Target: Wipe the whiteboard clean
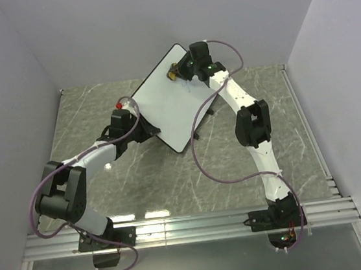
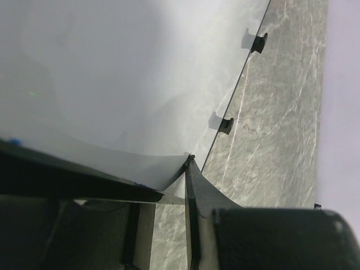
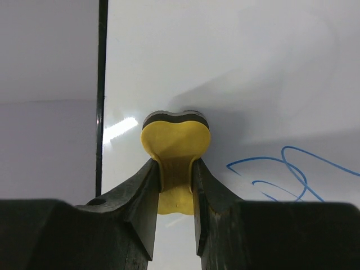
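Observation:
The whiteboard (image 1: 167, 104) stands tilted at the middle of the table, its near-left edge raised. My left gripper (image 1: 138, 123) is shut on that edge; in the left wrist view the fingertips meet on the white surface (image 2: 112, 73) at the gripper (image 2: 181, 169), and two black feet (image 2: 226, 125) show along the frame. My right gripper (image 1: 178, 71) is shut on the yellow bone-shaped eraser (image 1: 171, 73) at the board's far corner. In the right wrist view the gripper (image 3: 175, 174) presses the eraser (image 3: 175, 138) on the board (image 3: 225, 56), near its black frame (image 3: 103, 84). Blue scribbles (image 3: 289, 169) lie right of the eraser.
The grey marbled table (image 1: 87, 113) is boxed in by pale walls at the back and both sides. An aluminium rail (image 1: 191, 225) carries both arm bases at the near edge. A small red part (image 1: 120, 105) shows by the left wrist. Purple cables loop along both arms.

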Available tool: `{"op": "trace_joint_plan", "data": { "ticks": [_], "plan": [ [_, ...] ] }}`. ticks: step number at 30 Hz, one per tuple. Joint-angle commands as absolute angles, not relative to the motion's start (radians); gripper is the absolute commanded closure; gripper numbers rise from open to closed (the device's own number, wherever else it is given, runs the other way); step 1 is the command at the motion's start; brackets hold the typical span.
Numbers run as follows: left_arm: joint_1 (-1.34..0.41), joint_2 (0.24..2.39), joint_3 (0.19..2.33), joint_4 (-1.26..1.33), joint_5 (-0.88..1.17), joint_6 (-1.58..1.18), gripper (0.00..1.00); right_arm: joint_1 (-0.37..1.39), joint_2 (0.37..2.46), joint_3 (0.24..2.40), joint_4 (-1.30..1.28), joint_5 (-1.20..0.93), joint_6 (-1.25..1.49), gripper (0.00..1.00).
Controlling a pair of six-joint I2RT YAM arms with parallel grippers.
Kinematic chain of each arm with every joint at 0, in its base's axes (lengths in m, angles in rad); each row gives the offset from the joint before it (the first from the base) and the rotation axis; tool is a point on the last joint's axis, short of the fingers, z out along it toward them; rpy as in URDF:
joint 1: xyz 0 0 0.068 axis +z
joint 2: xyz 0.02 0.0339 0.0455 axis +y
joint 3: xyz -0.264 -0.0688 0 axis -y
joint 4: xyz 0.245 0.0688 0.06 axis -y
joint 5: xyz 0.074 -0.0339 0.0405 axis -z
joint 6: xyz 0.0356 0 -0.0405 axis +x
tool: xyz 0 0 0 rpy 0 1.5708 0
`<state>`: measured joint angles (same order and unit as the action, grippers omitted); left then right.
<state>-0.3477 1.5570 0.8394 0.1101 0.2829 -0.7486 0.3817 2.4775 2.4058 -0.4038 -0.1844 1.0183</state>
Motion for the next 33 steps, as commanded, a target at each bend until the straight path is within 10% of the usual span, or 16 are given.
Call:
{"op": "trace_joint_plan", "data": {
  "ticks": [1, 23, 33],
  "plan": [
    [-0.408, 1.67, 0.808, -0.236, 0.364, -0.483, 1.0, 0.414, 2.468, 2.352, -0.29, -0.233, 1.006, 1.0],
    [-0.431, 1.703, 0.836, -0.262, 0.356, -0.462, 1.0, 0.354, 2.413, 2.161, -0.841, 0.072, 0.836, 1.0],
    [-0.522, 1.759, 0.89, -0.339, 0.307, -0.413, 1.0, 0.357, 2.488, 2.367, -0.341, -0.156, 1.026, 1.0]
  ]
}}
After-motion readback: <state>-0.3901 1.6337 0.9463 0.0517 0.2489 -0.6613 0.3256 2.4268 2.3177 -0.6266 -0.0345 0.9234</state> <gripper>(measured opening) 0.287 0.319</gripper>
